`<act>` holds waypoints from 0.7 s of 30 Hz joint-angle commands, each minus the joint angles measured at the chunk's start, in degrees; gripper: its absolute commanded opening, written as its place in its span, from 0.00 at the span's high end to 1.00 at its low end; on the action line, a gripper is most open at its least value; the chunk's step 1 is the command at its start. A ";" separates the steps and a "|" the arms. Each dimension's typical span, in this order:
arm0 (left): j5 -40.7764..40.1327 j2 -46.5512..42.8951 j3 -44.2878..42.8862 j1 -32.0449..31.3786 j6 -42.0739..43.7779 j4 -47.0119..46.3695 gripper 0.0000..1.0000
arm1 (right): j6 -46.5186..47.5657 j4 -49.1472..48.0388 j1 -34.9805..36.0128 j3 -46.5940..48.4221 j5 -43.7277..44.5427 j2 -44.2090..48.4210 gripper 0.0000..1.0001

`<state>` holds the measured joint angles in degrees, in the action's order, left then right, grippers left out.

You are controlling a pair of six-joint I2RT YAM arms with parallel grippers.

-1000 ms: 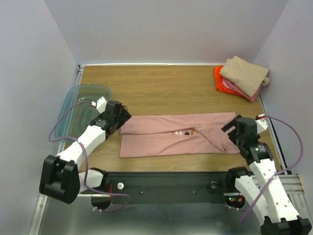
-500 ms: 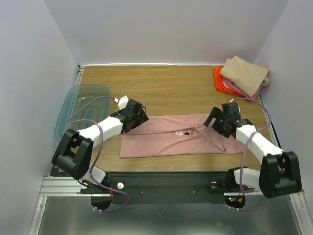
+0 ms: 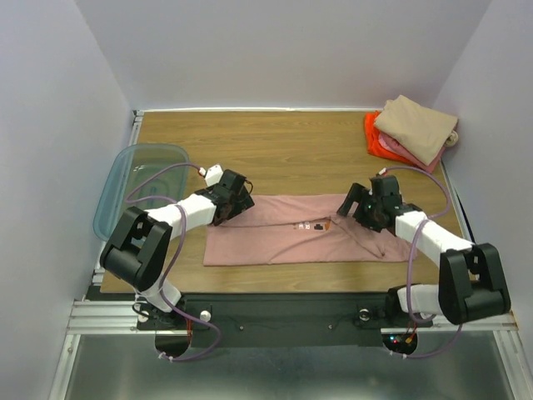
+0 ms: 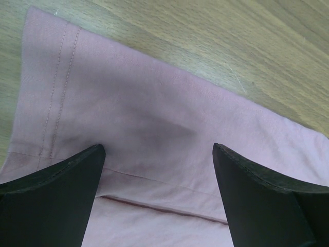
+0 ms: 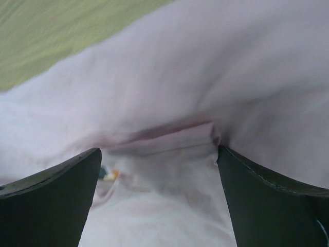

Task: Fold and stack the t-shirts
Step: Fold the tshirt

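Across the surface: one spread pink t-shirt, three stacked shirts, one bin at left; my left fingers and right fingers gape apart.

A robotics lab test cell is indicated: a wood-grain table is enclosed on three sides by plain pale panels. Aluminium rails are mounted along its near edge, and robot arms are bolted there.
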<state>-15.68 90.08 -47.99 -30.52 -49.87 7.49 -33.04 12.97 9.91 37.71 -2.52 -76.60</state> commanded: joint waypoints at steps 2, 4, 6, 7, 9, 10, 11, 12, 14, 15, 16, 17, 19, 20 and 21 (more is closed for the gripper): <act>-1.02 2.11 -0.71 0.11 -0.67 0.95 0.02 | -4.84 -2.43 1.86 -5.88 -10.38 8.37 0.00; -1.45 2.20 -0.62 0.11 -0.84 1.13 0.02 | -5.80 -1.73 2.56 -7.99 -12.84 10.23 0.00; -1.81 2.11 -0.44 0.11 -1.11 1.74 0.02 | -6.25 -1.02 3.35 -9.06 -14.78 12.43 0.00; -2.50 1.94 -0.53 0.20 -1.46 2.18 0.02 | -6.69 -0.32 3.88 -10.02 -16.70 13.22 0.00; -3.21 1.68 -0.44 0.20 -1.90 3.06 0.02 | -7.48 0.30 6.42 -11.07 -18.03 14.63 0.00; -3.39 1.15 -0.35 0.20 -1.99 3.23 0.02 | -8.18 0.82 7.39 -11.43 -18.65 16.29 0.00; -3.65 0.97 -0.09 0.20 -2.25 3.32 0.02 | -8.79 2.04 8.62 -11.87 -18.66 17.09 0.00; -3.83 0.54 0.00 0.20 -2.34 3.32 0.02 | -10.02 2.93 11.07 -12.57 -18.22 19.18 0.00; -3.83 0.18 0.09 0.20 -2.43 3.41 0.02 | -10.99 3.64 13.11 -13.10 -18.13 20.95 0.00; -3.83 0.01 -0.09 0.20 -2.43 3.67 0.02 | -11.17 4.25 14.33 -13.19 -18.13 21.66 0.00; -4.00 -0.26 -0.18 0.20 -2.43 3.76 0.02 | -11.35 5.30 14.69 -13.11 -18.13 23.32 0.00; -4.09 -0.35 -0.26 0.20 -2.52 4.03 0.02 | -11.17 5.83 14.87 -13.02 -17.96 24.21 0.00; -4.53 -0.70 -0.35 0.20 -2.69 4.73 0.02 | -10.21 8.19 14.87 -11.88 -16.99 26.31 0.00; -4.62 -0.70 -0.27 0.29 -2.78 4.90 0.02 | -9.68 8.82 14.87 -11.18 -17.07 26.85 0.00; -4.71 -1.13 -0.35 0.20 -2.87 5.25 0.02 | -9.16 9.52 14.87 -10.48 -17.08 27.29 0.00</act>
<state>-18.15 90.65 -48.47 -30.52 -51.86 7.81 -42.85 19.22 24.51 24.53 -19.53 -51.59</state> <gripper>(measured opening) 0.985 0.998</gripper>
